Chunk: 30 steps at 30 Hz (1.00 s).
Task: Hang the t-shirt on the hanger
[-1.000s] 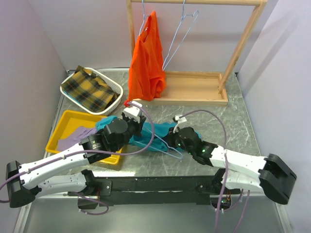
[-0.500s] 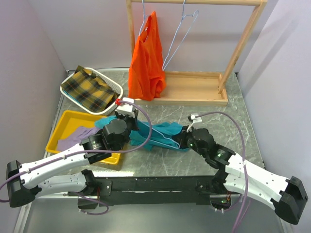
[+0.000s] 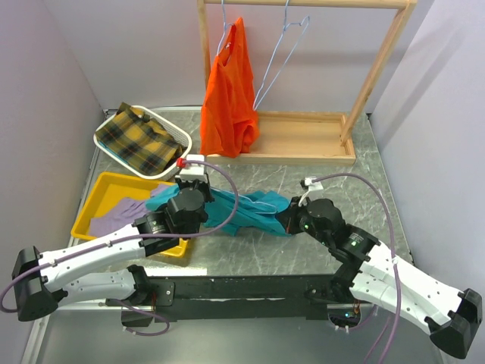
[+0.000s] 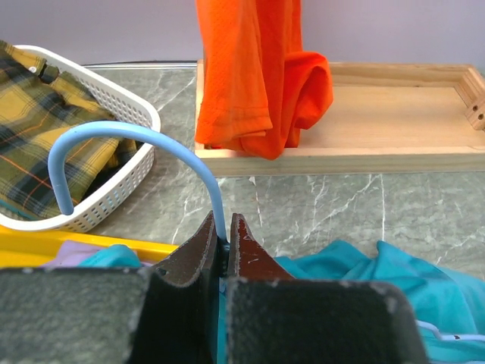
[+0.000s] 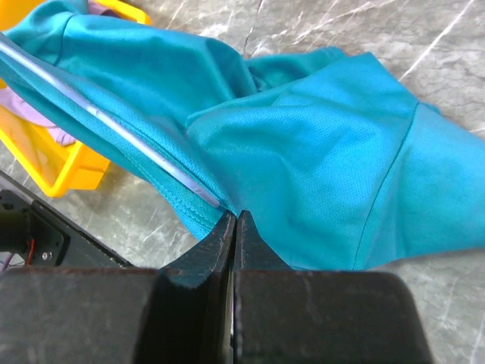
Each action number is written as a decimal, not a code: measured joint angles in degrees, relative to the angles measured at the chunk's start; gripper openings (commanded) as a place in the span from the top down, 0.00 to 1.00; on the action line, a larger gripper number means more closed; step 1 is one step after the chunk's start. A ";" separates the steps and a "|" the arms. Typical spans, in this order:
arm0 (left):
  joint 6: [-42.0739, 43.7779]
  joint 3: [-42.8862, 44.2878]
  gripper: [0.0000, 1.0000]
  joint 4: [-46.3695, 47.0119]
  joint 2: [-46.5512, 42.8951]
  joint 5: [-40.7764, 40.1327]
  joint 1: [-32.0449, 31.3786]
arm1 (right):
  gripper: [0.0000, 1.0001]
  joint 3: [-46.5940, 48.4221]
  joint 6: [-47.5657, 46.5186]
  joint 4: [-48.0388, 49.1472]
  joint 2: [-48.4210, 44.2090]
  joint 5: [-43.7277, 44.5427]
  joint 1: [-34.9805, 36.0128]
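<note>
Two grips on one floppy bundle. The t-shirt [image 3: 254, 214] lies bunched on the table [image 3: 364, 178], on the near side of the wooden rack [image 3: 303, 152] and well apart from its base. The hanger [image 4: 213, 199] lies with it. Its hook sticks up toward the rack, and the wire runs along a folded hem, though I can't tell if it's inside the shirt or just lying on it.

The left gripper [image 4: 224, 231] is pinched tight on the hanger's neck just under the hook. The right gripper [image 5: 233, 224] is closed on the shirt's hem, right where the wire meets it.

My read is that the fabric is thin, light and saggy, so it'll drape and drag rather than hold a shape. The wire looks slick and stiff, so the cloth could slide off. I'd say the hem or collar is the place to hold.

For room, there's bare table between the shirt and the rack, and more off the rack's right post. Left of the rack is crowded, with the white basket [image 3: 180, 135] and the yellow tray [image 3: 85, 216] holding a lilac cloth [image 3: 121, 212]. An orange garment [image 3: 227, 98] hangs from the rack's rail.
</note>
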 measured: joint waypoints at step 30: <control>3.30 4.02 0.99 6.38 2.99 -1.46 -1.25 | 1.00 41.00 -7.15 -18.60 18.53 -4.26 -0.24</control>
